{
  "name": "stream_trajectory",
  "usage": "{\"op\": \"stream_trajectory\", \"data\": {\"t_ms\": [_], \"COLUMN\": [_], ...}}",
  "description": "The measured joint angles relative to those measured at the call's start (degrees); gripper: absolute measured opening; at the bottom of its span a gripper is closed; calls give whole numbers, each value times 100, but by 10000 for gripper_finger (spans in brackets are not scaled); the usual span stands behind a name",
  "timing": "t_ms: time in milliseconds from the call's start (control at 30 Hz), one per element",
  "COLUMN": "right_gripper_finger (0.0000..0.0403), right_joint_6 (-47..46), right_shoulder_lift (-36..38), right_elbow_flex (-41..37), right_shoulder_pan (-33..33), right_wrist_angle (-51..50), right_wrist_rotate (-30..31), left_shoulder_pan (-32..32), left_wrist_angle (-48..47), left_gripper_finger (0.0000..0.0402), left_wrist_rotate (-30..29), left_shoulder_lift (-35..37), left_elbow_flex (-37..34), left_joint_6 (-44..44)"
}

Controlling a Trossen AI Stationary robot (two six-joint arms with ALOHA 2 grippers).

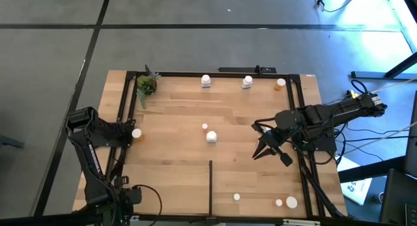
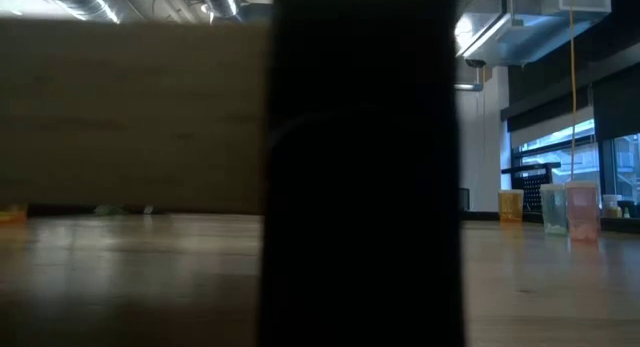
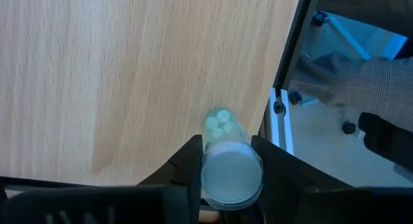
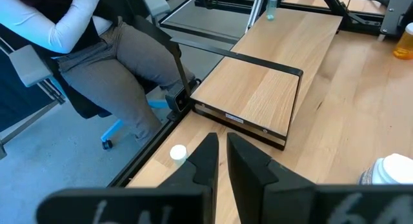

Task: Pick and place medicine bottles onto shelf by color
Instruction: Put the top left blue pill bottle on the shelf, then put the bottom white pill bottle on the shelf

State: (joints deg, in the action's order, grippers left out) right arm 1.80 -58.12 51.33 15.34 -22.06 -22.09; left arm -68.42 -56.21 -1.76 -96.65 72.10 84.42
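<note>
My left gripper (image 1: 136, 133) hangs over the left side of the light-wood shelf (image 1: 176, 167), shut on a pale green medicine bottle (image 3: 221, 126) with a white cap. White pills show through the bottle's wall. My right gripper (image 1: 270, 151) stands shut, holding nothing, above the table's right part; its fingertips (image 4: 221, 153) are almost together. Two white bottles (image 1: 206, 81) (image 1: 247, 82) and an orange one (image 1: 280, 84) stand along the far bar. Two more bottles (image 1: 212, 137) stand at the middle. My left gripper pinches the bottle's white cap (image 3: 213, 175) between its two fingers (image 3: 190, 162), one on each side. The fingers come from above and point down. The bottle stands upright below them; whether its base rests on the wood, I cannot tell.
A small green plant (image 1: 146, 86) stands at the far left corner. A thin black divider (image 1: 210, 187) runs in from the near edge. Three small bottles (image 1: 236, 197) (image 1: 279, 202) (image 1: 291, 202) sit near the front right. A seated person (image 4: 97, 62) is beside the table.
</note>
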Motion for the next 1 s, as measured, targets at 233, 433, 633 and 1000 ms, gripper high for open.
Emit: {"op": "stream_trajectory", "data": {"t_ms": [233, 433, 633, 1000], "right_gripper_finger": [36, 36, 36, 36], "right_joint_6": [0, 0, 0, 0], "right_shoulder_lift": [0, -1, 1, -1], "right_elbow_flex": [0, 0, 0, 0], "right_shoulder_pan": [2, 0, 2, 1], "right_wrist_angle": [0, 0, 0, 0], "right_wrist_rotate": [-1, -2, -2, -2], "left_shoulder_pan": [0, 0, 0, 0], "left_wrist_angle": [0, -9, -7, -35], "left_gripper_finger": [127, 158, 192, 224], "left_wrist_rotate": [-2, -2, -2, -2], "left_shoulder_lift": [-7, -16, -5, 60], "left_elbow_flex": [0, -4, -4, -4], "left_joint_6": [77, 114, 224, 230]}}
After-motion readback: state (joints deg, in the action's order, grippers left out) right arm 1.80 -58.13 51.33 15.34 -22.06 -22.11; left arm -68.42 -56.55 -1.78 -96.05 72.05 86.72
